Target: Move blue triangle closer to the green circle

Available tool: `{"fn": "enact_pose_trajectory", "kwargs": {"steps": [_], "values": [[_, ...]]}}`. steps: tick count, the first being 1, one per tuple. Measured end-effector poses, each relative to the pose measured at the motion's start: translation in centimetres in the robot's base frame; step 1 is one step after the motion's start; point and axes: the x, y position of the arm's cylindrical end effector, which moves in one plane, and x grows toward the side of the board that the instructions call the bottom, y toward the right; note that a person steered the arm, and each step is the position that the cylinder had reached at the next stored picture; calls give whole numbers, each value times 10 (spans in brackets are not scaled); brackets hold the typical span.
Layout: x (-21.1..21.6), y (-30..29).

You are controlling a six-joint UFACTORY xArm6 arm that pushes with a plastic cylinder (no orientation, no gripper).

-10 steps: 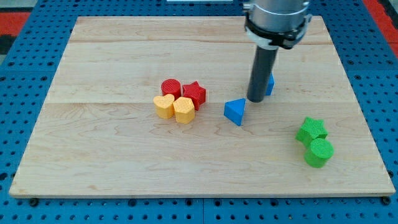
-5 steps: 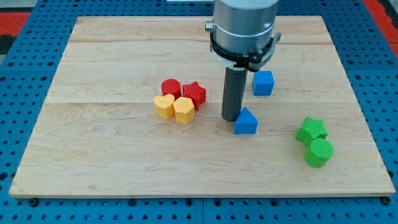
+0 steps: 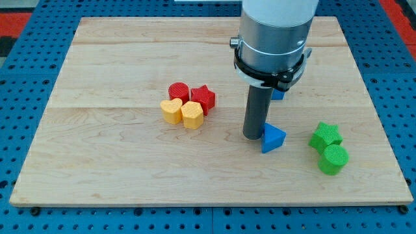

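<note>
- Step in hand: pushing the blue triangle toward the green circle. My tip stands against the triangle's left face, touching or very nearly so.
- Claw state: the arm carries no claw, only a straight rod. Nothing is clenched or grasped; contact is by side pressure alone.
- Task object: the blue triangle lies right of centre on the board. The green circle lies near it, toward the view's lower right, with a visible gap between them.
- Next move, as a judgement: drive the tip rightward and slightly toward the view's bottom, keeping it centred on the triangle's face so the block does not rotate off.
- Hazard: the green star sits touching the circle on its upper side. A purely rightward push would likely strike the star first.
- Surface: a pale wooden board resting on a blue perforated table.
- Other items: a blue cube, mostly hidden behind the arm; a tight cluster at centre-left comprising a red cylinder, a red star and two yellow blocks.
</note>
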Motion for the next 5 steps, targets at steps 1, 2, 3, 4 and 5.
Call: {"fn": "enact_pose_trajectory", "kwargs": {"steps": [1, 2, 3, 4, 5], "values": [[0, 18], [1, 35], [2, 35], [4, 38], [2, 38]]}}
